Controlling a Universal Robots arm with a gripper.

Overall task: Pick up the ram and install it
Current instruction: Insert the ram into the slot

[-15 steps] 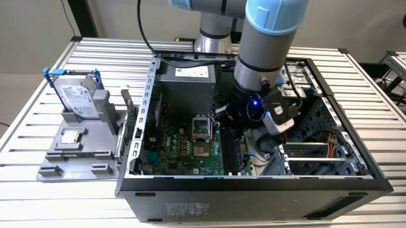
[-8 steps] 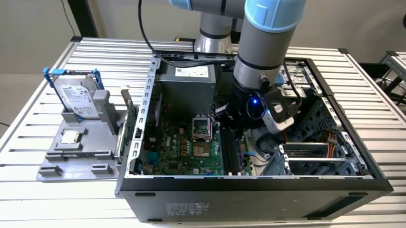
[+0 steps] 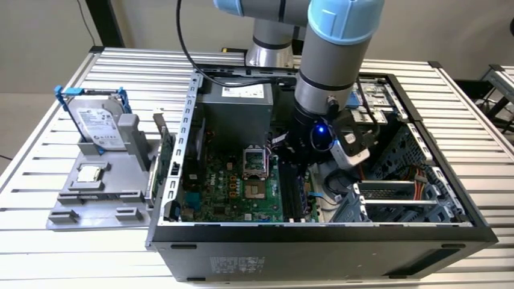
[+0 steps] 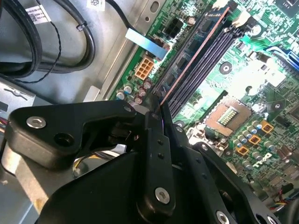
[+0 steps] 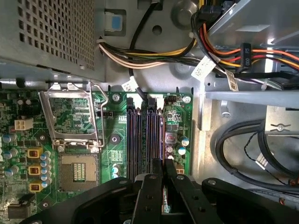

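Observation:
The ram [image 4: 194, 55] shows edge-on as a thin reddish strip. It runs along the black memory slots [image 4: 205, 58] of the green motherboard [image 4: 261, 88]. My gripper [image 4: 156, 112] is shut on the middle of it, with the black fingers [image 4: 159, 154] pressed together over the strip. In the first wrist view the ram [image 5: 162, 140] lines up with the slot nearest the case wall, and the gripper [image 5: 162, 186] sits over its middle. I cannot tell whether it is fully seated. In the exterior view the gripper [image 3: 301, 162] is low inside the open case, over the slots [image 3: 293, 195].
Next to the slots lies the processor socket [image 5: 77, 170] with its open metal frame. Bundled power cables [image 5: 154, 58] and black cables [image 5: 243, 144] run close by. Outside the case, a grey stand [image 3: 96, 198] holds a hard drive [image 3: 98, 123] in a blue frame.

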